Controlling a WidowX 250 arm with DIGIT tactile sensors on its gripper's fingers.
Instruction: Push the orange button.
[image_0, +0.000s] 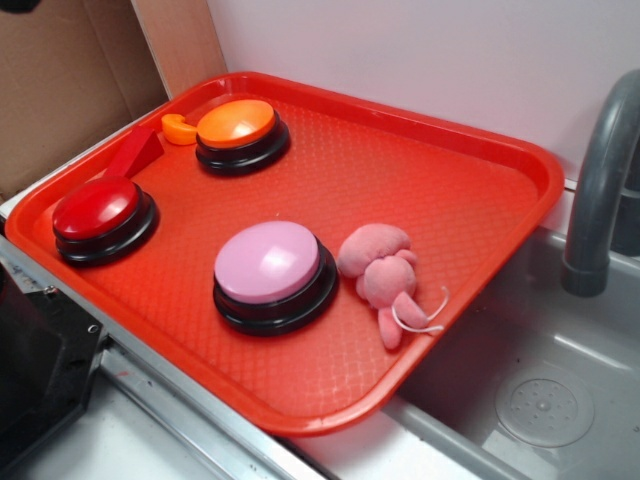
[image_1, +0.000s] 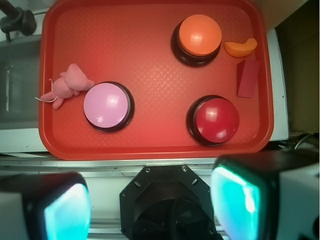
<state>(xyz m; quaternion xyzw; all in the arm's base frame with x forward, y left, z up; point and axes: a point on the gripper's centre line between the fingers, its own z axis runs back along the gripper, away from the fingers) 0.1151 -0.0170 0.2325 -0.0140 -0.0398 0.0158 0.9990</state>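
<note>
A red tray (image_0: 480, 150) lies partly over a grey sink (image_0: 560, 400), by the faucet (image_0: 600, 180). On it sit three round buttons, each a glossy dome on a black base: the pink button (image_0: 268, 262) near the middle, the red button (image_0: 97, 208) at one end, and the orange button (image_0: 236, 123) in a far corner, apart from both. A pink plush (image_0: 385, 275) touches the pink button's side. A red block (image_1: 248, 77) and a small orange curved piece (image_0: 178, 129) lie just beside the orange button. The gripper (image_1: 152, 205) hangs above the tray's near edge, fingers (image_1: 65, 210) spread wide, holding nothing.
</note>
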